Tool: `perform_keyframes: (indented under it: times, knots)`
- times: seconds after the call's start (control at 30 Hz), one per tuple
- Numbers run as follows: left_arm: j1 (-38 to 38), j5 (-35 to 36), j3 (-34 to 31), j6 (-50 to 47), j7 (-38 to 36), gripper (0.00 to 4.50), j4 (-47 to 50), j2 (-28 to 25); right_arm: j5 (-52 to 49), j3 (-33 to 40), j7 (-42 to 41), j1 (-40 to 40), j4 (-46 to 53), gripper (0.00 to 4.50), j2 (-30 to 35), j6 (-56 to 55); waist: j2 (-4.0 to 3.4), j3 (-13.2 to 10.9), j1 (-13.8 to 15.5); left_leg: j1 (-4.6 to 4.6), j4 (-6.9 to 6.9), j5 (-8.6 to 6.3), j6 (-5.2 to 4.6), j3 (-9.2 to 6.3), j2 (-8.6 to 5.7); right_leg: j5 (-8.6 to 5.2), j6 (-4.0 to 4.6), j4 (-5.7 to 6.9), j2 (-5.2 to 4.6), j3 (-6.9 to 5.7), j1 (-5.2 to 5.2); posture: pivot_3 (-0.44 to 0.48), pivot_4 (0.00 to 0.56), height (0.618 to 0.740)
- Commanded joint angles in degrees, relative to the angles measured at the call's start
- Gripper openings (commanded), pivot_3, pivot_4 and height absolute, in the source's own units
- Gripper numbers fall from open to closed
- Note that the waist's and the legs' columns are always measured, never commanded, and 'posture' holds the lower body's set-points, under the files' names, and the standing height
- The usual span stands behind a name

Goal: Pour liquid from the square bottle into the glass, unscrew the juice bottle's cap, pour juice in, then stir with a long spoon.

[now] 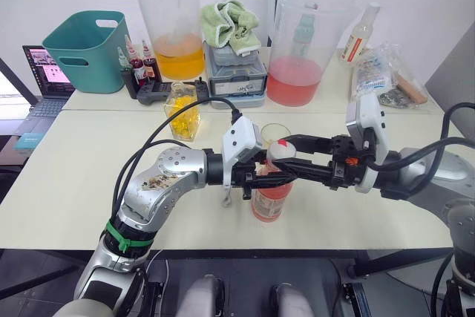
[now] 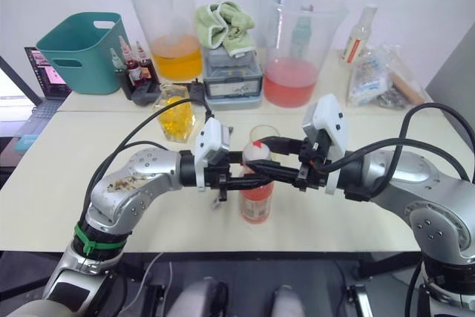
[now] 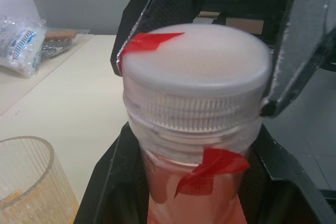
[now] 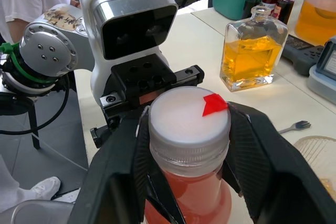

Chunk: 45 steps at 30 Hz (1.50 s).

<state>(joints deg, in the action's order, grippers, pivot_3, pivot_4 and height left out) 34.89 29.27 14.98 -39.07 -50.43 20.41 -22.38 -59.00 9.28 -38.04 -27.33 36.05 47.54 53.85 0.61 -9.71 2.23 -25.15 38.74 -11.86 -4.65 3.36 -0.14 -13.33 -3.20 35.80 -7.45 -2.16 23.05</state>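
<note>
The juice bottle (image 1: 271,200) of pink-red liquid stands upright near the table's front edge, centre. My left gripper (image 1: 269,177) is shut on its neck and shoulder from the left. From the right, my right gripper (image 4: 185,129) is shut on the white cap (image 4: 184,114), which sits on the bottle and bears a scrap of red tape. Just behind the bottle stands the glass (image 1: 275,133), ribbed and clear. The square bottle (image 1: 183,111), holding yellow-orange liquid, is further back to the left. One end of the long spoon (image 4: 295,126) lies on the table near the glass.
Along the back stand a teal bin (image 1: 85,50), small dropper bottles (image 1: 137,64), a big beaker of orange liquid (image 1: 174,27), a grey box stack (image 1: 236,72) topped with a green cloth, a big beaker of pink liquid (image 1: 300,46), a slim bottle (image 1: 360,33) and plastic bags (image 1: 378,72).
</note>
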Motion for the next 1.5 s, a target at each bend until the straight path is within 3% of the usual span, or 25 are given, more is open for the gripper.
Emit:
perform_keyframes:
  times: [0.03, 0.1, 0.2, 0.43, 0.67, 0.7, 0.8, 0.87, 0.9, 1.17, 1.5]
  knots:
    - [-1.18, -0.33, 1.92, -1.41, 0.24, 1.62, 0.06, -0.09, 2.35, -2.24, -7.07, -1.85, -1.25, 1.68, 2.27, -3.15, 0.00, 0.00, -0.01, 0.00, 0.00, 0.00, 0.00, 0.00, 0.00, 0.00, 0.00, 0.00, 0.01, 0.00, 0.00, 0.000, 0.150, 0.736]
    - [-1.13, -0.47, 1.89, -1.37, 0.45, 1.62, 0.05, -0.15, 4.29, -3.73, -11.63, -2.58, -2.97, 1.68, 3.51, -5.18, 0.00, 0.00, 0.02, 0.00, 0.00, 0.00, 0.00, 0.00, 0.00, 0.00, 0.00, -0.01, 0.02, 0.00, 0.00, 0.000, 0.150, 0.736]
    - [-1.58, -0.24, 1.36, -1.84, 0.60, 1.62, 0.98, -0.91, 10.54, -10.07, -27.50, -9.06, -11.79, 1.68, 4.61, -13.34, -0.01, 0.00, -0.26, 0.00, 0.04, 0.00, 0.00, 0.03, 0.00, -0.01, -0.01, -0.02, 0.04, 0.00, 0.00, 0.000, 0.150, 0.736]
    - [-2.86, 0.35, 0.55, -3.34, 1.67, 1.62, 3.81, -2.64, 20.47, -22.08, -50.98, -25.58, -31.16, 1.68, -1.38, -23.16, -0.01, 0.00, -1.15, 0.00, 0.01, -0.01, -0.02, 0.00, 0.01, 0.00, -0.01, 0.06, 0.11, 0.01, 0.06, 0.000, 0.150, 0.736]
    - [-4.26, 1.08, 0.10, -4.32, 2.50, 1.62, 5.73, -3.67, 19.66, -26.58, -54.46, -32.48, -38.41, 1.68, -1.65, -22.97, -0.01, 0.00, -1.53, 0.00, -0.03, 0.00, -0.01, -0.04, 0.02, 0.01, 0.01, 0.13, 0.11, -0.02, 0.09, 0.000, 0.150, 0.736]
    - [-4.34, 1.16, 0.08, -4.33, 2.55, 1.62, 5.75, -3.67, 19.23, -26.72, -54.46, -32.97, -38.68, 2.70, -1.34, -22.58, -0.01, 0.00, -1.53, 0.00, -0.03, 0.00, 0.00, -0.04, 0.03, 0.01, 0.01, 0.13, 0.10, -0.02, 0.10, 0.000, 0.150, 0.736]
    - [-4.45, 1.24, 0.36, -3.95, 2.41, 1.62, 5.60, -3.59, 19.68, -25.13, -54.46, -33.35, -38.65, 3.63, -0.82, -22.50, -0.01, 0.00, -1.52, 0.00, -0.03, 0.00, 0.01, -0.04, 0.03, 0.01, 0.02, 0.13, 0.09, -0.01, 0.11, 0.000, 0.150, 0.736]
    - [-4.42, 1.38, 0.60, -3.54, 2.21, 1.62, 5.20, -3.37, 19.76, -22.61, -53.77, -32.92, -37.67, 4.36, -0.03, -20.90, -0.01, 0.00, -1.46, 0.00, -0.03, 0.00, 0.01, -0.04, 0.03, 0.01, 0.02, 0.14, 0.08, -0.01, 0.11, 0.000, 0.150, 0.736]
    - [-4.39, 1.44, 0.67, -3.38, 2.18, 1.62, 5.00, -3.24, 19.46, -21.47, -53.16, -32.45, -36.80, 4.47, 0.67, -19.97, -0.01, 0.00, -1.41, 0.00, -0.04, -0.01, 0.01, -0.04, 0.02, 0.01, 0.02, 0.13, 0.06, -0.02, 0.11, 0.000, 0.150, 0.736]
    - [-3.13, 0.73, 2.73, -1.16, 0.10, 1.62, 1.97, -1.77, 11.76, -4.21, -34.99, -17.65, -19.69, 4.47, 5.75, -8.00, -0.01, 0.00, -0.85, 0.00, -0.10, -0.04, 0.05, -0.05, 0.04, 0.02, 0.03, 0.08, -0.06, -0.01, 0.09, 0.000, 0.150, 0.736]
    - [-0.73, -0.08, 4.22, 0.91, -3.11, 1.62, -1.66, -0.21, -0.32, 5.93, -4.05, -2.73, 0.51, 4.47, -0.95, 3.90, 0.00, 0.02, 0.17, -0.01, -0.04, -0.04, 0.05, -0.03, 0.04, 0.01, 0.03, -0.02, -0.18, 0.00, 0.03, 0.000, 0.150, 0.736]
